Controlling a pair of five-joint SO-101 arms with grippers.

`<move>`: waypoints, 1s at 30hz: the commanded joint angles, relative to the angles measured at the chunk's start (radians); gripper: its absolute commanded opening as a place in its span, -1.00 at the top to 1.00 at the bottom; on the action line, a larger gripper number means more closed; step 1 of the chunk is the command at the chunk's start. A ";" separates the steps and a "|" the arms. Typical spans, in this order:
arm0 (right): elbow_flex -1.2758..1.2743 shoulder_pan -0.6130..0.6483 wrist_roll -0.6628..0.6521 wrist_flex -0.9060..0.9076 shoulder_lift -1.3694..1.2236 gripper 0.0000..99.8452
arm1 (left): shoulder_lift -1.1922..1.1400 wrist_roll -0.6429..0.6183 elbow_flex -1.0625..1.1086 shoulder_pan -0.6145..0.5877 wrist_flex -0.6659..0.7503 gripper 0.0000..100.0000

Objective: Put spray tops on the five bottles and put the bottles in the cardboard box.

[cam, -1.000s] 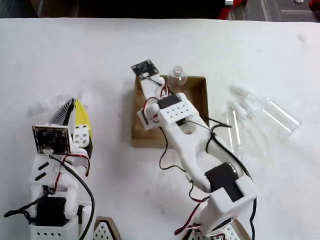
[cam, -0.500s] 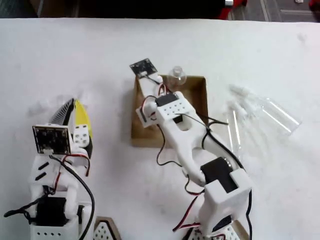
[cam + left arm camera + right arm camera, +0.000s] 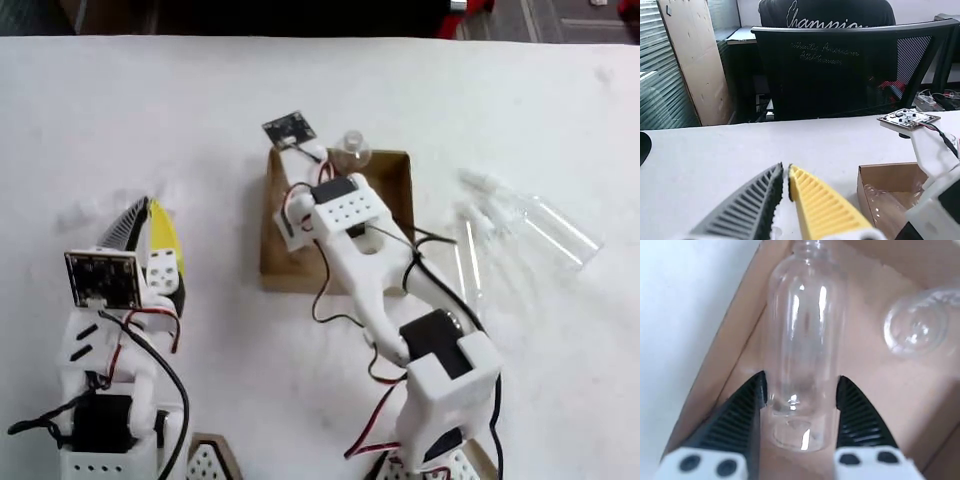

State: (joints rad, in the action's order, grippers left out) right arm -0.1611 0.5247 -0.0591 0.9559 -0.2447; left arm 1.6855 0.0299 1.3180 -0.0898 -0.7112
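Observation:
My right gripper [image 3: 801,380] is shut on a clear bottle [image 3: 805,330] with a bare threaded neck, lying low inside the cardboard box [image 3: 725,370]. Beside it I see the round base of a second clear bottle [image 3: 920,327]. From above, the right arm covers the middle of the box [image 3: 272,268], and an upright clear bottle [image 3: 352,150] stands at its far edge. More clear bottles [image 3: 468,262] [image 3: 555,228] and white spray tops [image 3: 478,182] lie on the table right of the box. My left gripper [image 3: 140,215] [image 3: 785,172], grey and yellow, rests shut and empty left of the box.
The table is covered in white cloth [image 3: 200,90], with bare room across the far side and between the left gripper and the box. In the left wrist view a black mesh chair [image 3: 850,65] stands behind the table's far edge, and the box [image 3: 890,175] shows with the right arm over it.
The right arm has pushed a little farther over the box, and the box has slid slightly left. The left arm has kept still.

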 commanded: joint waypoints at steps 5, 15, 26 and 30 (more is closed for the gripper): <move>0.014 -0.002 -0.005 0.102 0.236 0.92 | 0.012 -0.006 -0.005 -0.007 0.026 0.95; 0.012 0.001 -0.006 0.229 0.544 0.92 | 0.012 -0.006 -0.003 -0.005 0.025 0.95; 0.012 0.002 -0.006 0.351 0.765 0.92 | 0.012 -0.006 -0.003 -0.005 0.025 0.95; -0.008 0.007 -0.040 0.360 0.869 0.92 | 0.012 -0.006 -0.003 -0.005 0.023 0.95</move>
State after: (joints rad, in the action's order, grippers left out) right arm -0.1642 0.5278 -0.0606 1.3103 0.5332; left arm 1.6855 0.0299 1.3180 -0.0898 -0.7112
